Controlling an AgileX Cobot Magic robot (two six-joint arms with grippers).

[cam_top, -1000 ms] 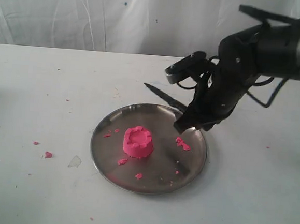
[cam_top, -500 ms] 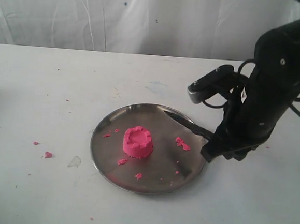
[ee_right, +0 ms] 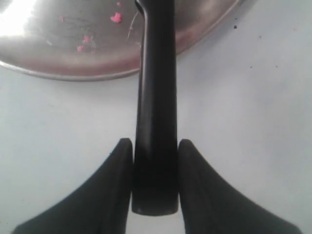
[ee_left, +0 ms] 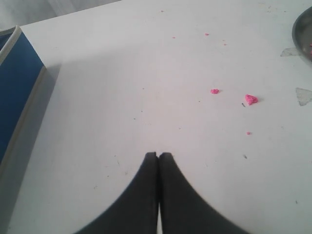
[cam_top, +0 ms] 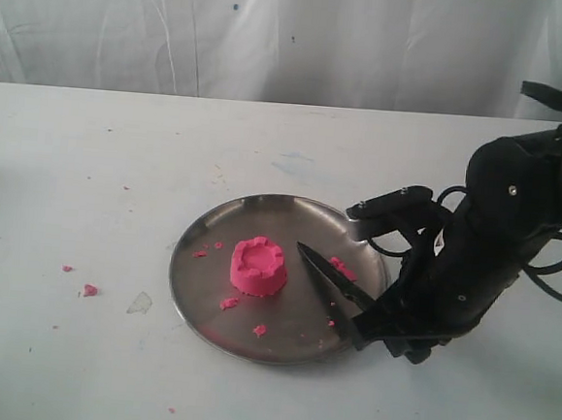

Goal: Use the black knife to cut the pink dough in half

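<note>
My right pincer (ee_right: 155,144) grips the black knife (cam_top: 326,280) by its handle. The pink dough (cam_top: 258,266) sits ahead, just past the blade tip. If I chop off-centre, the halves could come out uneven.

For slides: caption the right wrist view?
Right gripper shut on the long slim black knife, which reaches over the round steel plate.

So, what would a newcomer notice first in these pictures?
The pink dough sits whole on the steel plate. The right gripper holds the knife by its handle, blade over the plate, tip near the dough. Pink crumbs lie on the table left of it.
</note>
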